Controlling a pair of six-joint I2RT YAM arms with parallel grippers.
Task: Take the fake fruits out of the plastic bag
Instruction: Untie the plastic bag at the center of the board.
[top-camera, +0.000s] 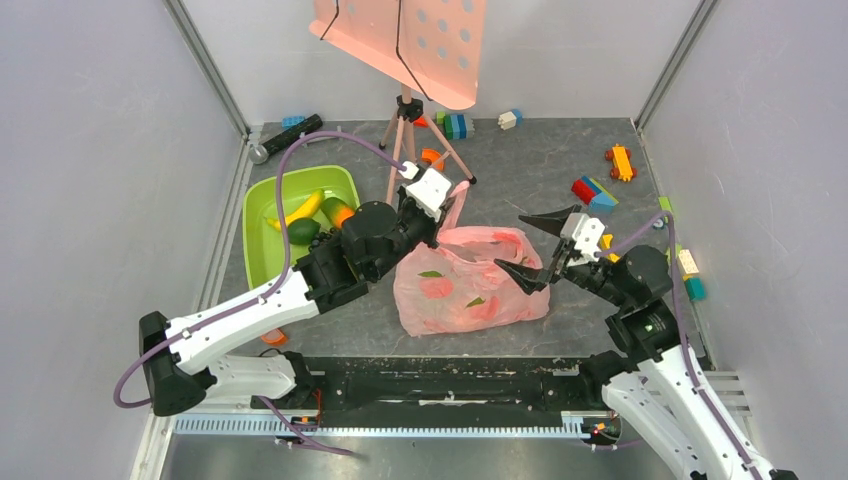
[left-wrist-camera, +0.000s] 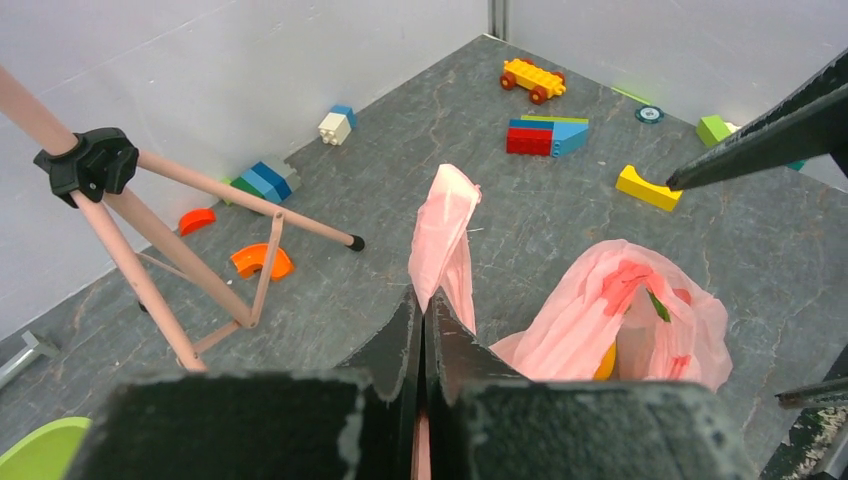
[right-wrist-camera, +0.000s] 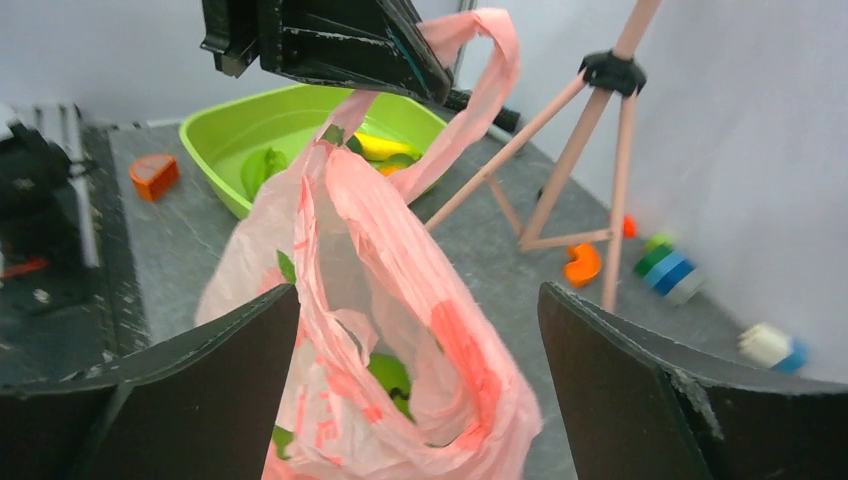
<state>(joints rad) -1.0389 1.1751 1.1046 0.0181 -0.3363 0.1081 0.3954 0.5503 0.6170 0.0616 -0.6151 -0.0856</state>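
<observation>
Only the right wrist view shows a green fruit (right-wrist-camera: 388, 373) inside the plastic bag (right-wrist-camera: 345, 225), which sits just ahead of the wide-open right gripper (right-wrist-camera: 408, 300), while the left gripper (left-wrist-camera: 422, 300) is clamped on its handle (left-wrist-camera: 446, 225).

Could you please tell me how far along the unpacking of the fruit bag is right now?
Partly done: several fruits lie in the green tray. In hand: the left gripper is shut on one handle of the plastic bag, holding it up, while the right gripper is open at the bag's mouth, holding nothing. Left: at least one green fruit shows inside the bag.
</observation>
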